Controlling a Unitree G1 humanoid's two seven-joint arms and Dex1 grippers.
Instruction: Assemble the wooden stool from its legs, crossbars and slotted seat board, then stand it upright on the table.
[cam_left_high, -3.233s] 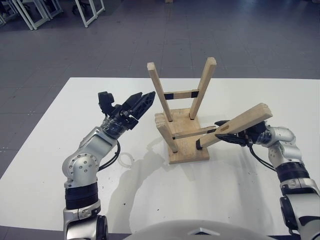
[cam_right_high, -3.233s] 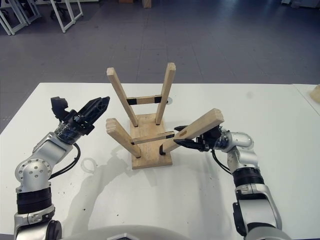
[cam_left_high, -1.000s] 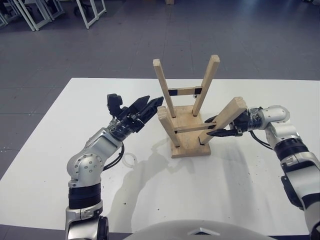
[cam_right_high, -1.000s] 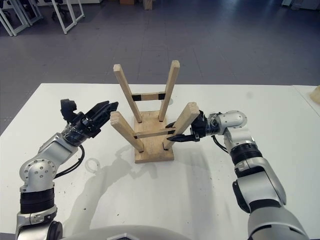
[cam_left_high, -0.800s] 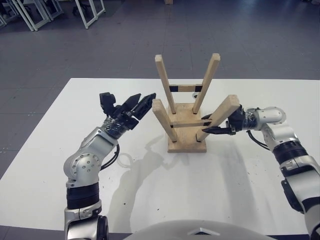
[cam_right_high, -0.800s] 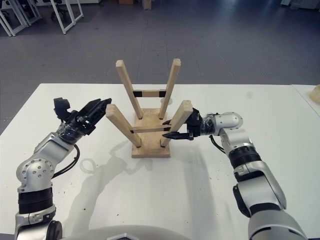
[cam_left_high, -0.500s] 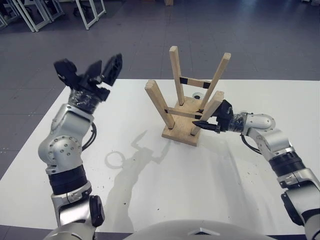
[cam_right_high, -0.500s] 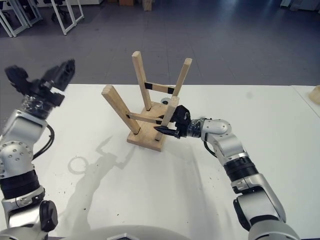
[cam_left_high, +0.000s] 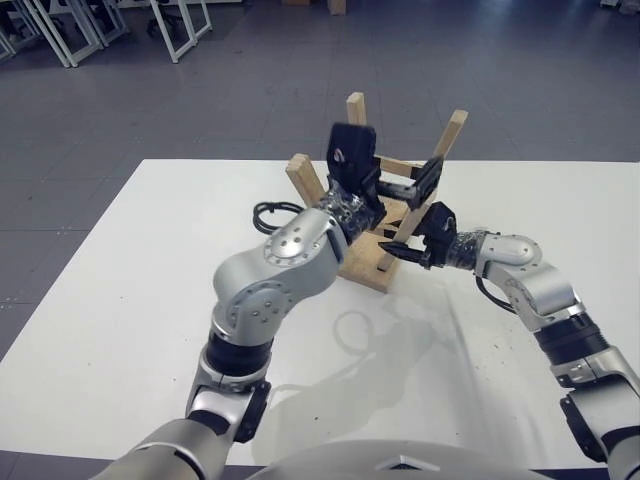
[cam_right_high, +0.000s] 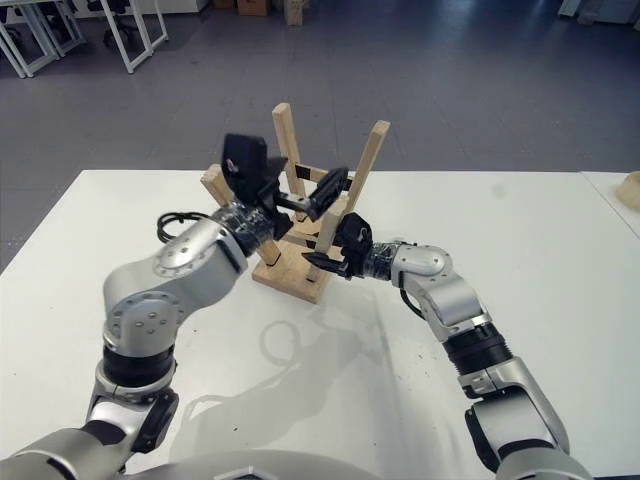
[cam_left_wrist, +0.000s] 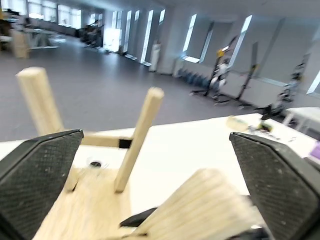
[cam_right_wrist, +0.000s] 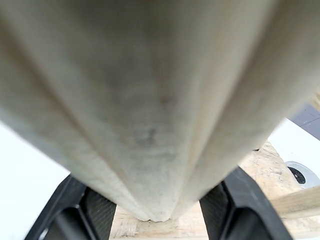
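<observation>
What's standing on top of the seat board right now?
Four legs rise from the board, two joined by a crossbar; the right gripper has its jaws shut on one. The left arm hides the left legs' joints.

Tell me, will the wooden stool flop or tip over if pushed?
Probably stiff: the stool is solid wood with crossbars joining its legs. Likely hard to tip, since its wide seat board lies underneath. Held by one leg in the right tool, it might swing.

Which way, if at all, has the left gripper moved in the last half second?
Yes. The left gripper swung rightward from above the table's left part to the stool, and is now open beside its upturned legs.
</observation>
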